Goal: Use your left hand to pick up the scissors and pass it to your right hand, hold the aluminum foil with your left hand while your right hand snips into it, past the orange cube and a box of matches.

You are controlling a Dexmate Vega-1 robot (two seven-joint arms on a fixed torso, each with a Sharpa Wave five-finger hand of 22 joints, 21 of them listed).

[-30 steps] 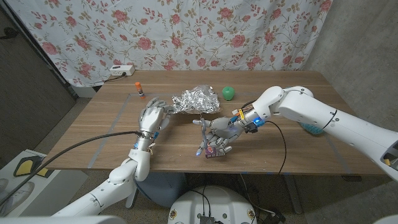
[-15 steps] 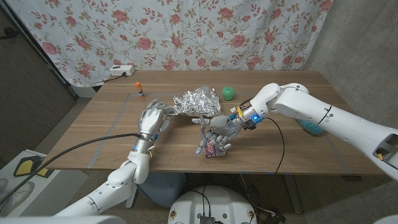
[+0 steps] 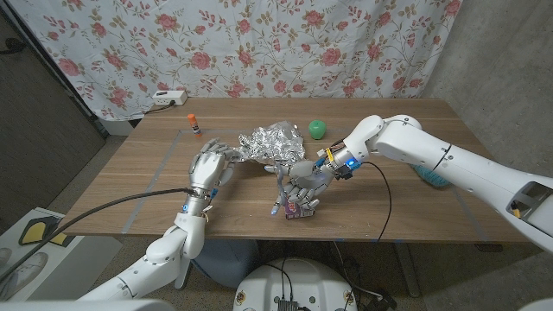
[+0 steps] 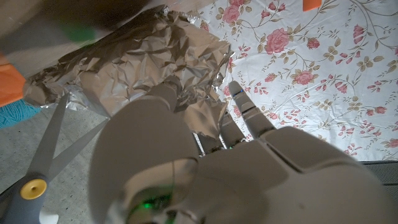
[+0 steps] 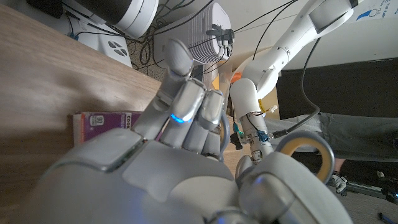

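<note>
Crumpled aluminum foil (image 3: pixel 275 141) (image 4: pixel 143 62) lies mid-table. My left hand (image 3: pixel 212 164) (image 4: pixel 186 162) is at its left edge, fingers curled onto a foil flap. My right hand (image 3: pixel 304 183) (image 5: pixel 168 155) grips the scissors (image 3: pixel 279 177), their grey blades (image 4: pixel 56 140) apart and pointing at the foil's near edge; one handle ring (image 5: pixel 305 155) loops beside the thumb. A purple box of matches (image 3: pixel 298 210) (image 5: pixel 102 118) lies just under the right hand. In the left wrist view an orange block (image 4: pixel 9 84) sits beyond the foil.
A green ball (image 3: pixel 319 129) sits behind the foil. An orange-capped glue stick (image 3: pixel 195 126) stands at the back left and a power strip (image 3: pixel 168 98) lies on the far edge. A teal object (image 3: pixel 430 179) is partly behind my right forearm.
My right hand has shifted left with the scissors, bringing the blades closer to the foil. My left hand stays at the foil's edge.
</note>
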